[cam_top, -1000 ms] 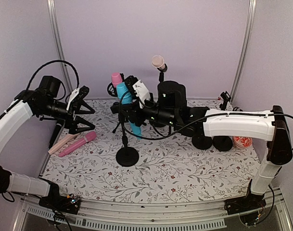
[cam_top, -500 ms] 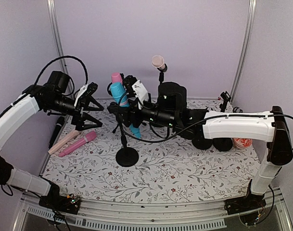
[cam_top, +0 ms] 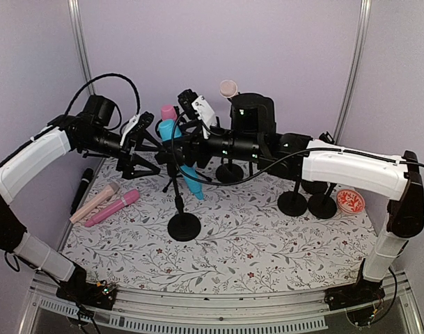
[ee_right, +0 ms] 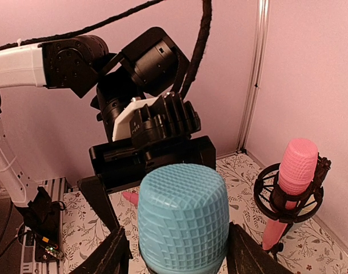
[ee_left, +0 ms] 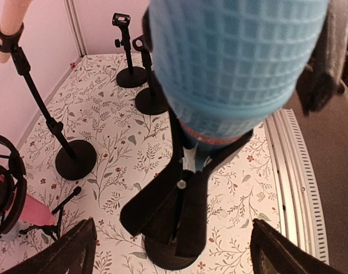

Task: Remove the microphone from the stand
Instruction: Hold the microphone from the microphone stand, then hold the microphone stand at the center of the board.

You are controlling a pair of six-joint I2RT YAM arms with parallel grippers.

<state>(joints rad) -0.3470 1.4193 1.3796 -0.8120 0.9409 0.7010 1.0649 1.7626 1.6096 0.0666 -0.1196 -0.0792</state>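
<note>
The blue microphone [cam_top: 175,142] leans in the clip of a black round-base stand [cam_top: 184,225]. My right gripper [cam_top: 181,152] is part open around it. In the right wrist view the blue mesh head [ee_right: 183,220] fills the space between my fingers [ee_right: 109,256]. My left gripper [cam_top: 150,157] is open just left of the stand's clip. In the left wrist view the blue head [ee_left: 236,63] looms above the black forked clip [ee_left: 179,208]. The microphone's upper body sits in that fork, and my wide-open fingers [ee_left: 65,251] stand on either side.
A pink microphone [cam_top: 168,112] hangs in a shock mount just behind and also shows in the right wrist view [ee_right: 296,171]. A beige microphone [cam_top: 228,88] sits on a tall stand. Pink [cam_top: 114,207], beige [cam_top: 93,202] and black [cam_top: 81,186] microphones lie at left. Several stand bases [cam_top: 293,203] are at right.
My left arm has swung right until its open gripper reaches the stand's clip. My right arm has risen a little while the blue microphone stays in the clip.
</note>
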